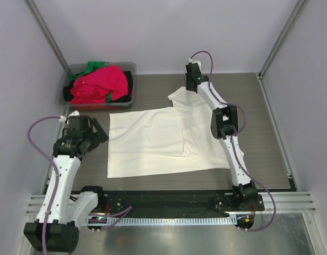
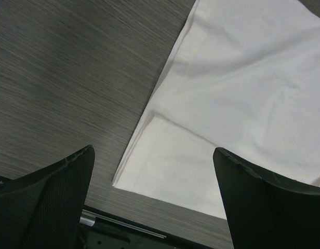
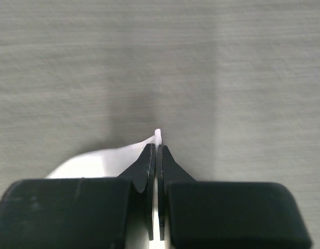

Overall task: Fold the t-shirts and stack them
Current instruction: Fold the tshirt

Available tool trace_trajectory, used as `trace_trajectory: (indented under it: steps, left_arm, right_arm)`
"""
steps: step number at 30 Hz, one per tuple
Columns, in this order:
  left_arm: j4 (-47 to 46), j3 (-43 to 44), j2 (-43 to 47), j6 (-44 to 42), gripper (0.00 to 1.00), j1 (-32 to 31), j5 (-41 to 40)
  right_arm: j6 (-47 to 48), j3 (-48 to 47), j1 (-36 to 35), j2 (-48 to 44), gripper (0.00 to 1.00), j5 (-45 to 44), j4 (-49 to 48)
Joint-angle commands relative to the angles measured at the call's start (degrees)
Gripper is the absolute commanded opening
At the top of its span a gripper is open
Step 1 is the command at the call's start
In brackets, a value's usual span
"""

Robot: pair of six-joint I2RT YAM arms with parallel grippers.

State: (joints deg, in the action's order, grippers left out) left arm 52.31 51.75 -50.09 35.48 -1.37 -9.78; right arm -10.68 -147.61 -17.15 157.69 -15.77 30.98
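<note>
The cream-white t-shirt [image 1: 153, 141] lay spread flat across the middle of the desk [image 1: 259, 133]. Its long axis ran from the left edge toward the right edge, with the hem to the left and the shoulders to the right, partly hidden under the right arm. One sleeve [image 1: 179, 98] reached out from the body toward the far edge, and the right gripper [image 1: 194, 85] had its tip. In the right wrist view the right gripper's jaws were pressed together with only a thin sliver of white cloth pinched between them, low over the bare desk. The left gripper [image 1: 97, 133] hung beside the left edge, just off the hem, gaping wide and holding nothing. In the left wrist view the hem's near corner, where a doubled layer showed, sat between its two spread fingers [image 2: 51, 199]. The other t-shirts, a pink-red one [image 1: 100, 85] over a green one [image 1: 92, 67] and something dark, were heaped in the grey bin [image 1: 132, 66] at the far left corner, well apart from both grippers. As the held sleeve lay on the far side of the body, the fold probably called for drawing it toward the near edge, across the long axis. The right arm was clearly the nearer one for that, and the left was better placed for the hem.
</note>
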Motion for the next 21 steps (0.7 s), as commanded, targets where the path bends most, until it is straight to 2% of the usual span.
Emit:
trace_trajectory:
  steps: [1, 4, 9, 11, 16, 21]
  left_arm:
    - [-5.0, 4.5, -3.9, -1.1, 0.96, 0.3, 2.1]
    - [-9.7, 5.6, -8.3, -0.3, 0.94, 0.3, 4.2]
    - [-20.3, 8.6, -22.9, 2.9, 0.89, 0.7, 7.3]
    - [-25.1, 9.6, -26.6, 4.2, 0.84, 0.8, 6.6]
    - [-36.3, 11.6, -38.5, 3.3, 0.64, 0.8, 3.3]
    - [-40.1, 15.0, -46.7, 1.4, 0.59, 0.8, 4.1]
  right_arm:
    - [-2.1, 2.9, 1.7, -11.3, 0.01, 1.3, 4.3]
    - [-4.3, 5.1, 1.8, -15.6, 0.01, 3.8, 4.2]
    - [-7.5, 12.9, 1.6, -23.2, 0.01, 8.7, 4.1]
    - [-8.6, 14.9, 1.2, -26.5, 0.01, 10.1, 4.1]
    - [-10.2, 20.4, 0.5, -32.4, 0.01, 13.9, 4.1]
    - [-9.1, 27.3, 0.4, -39.5, 0.01, 15.0, 4.0]
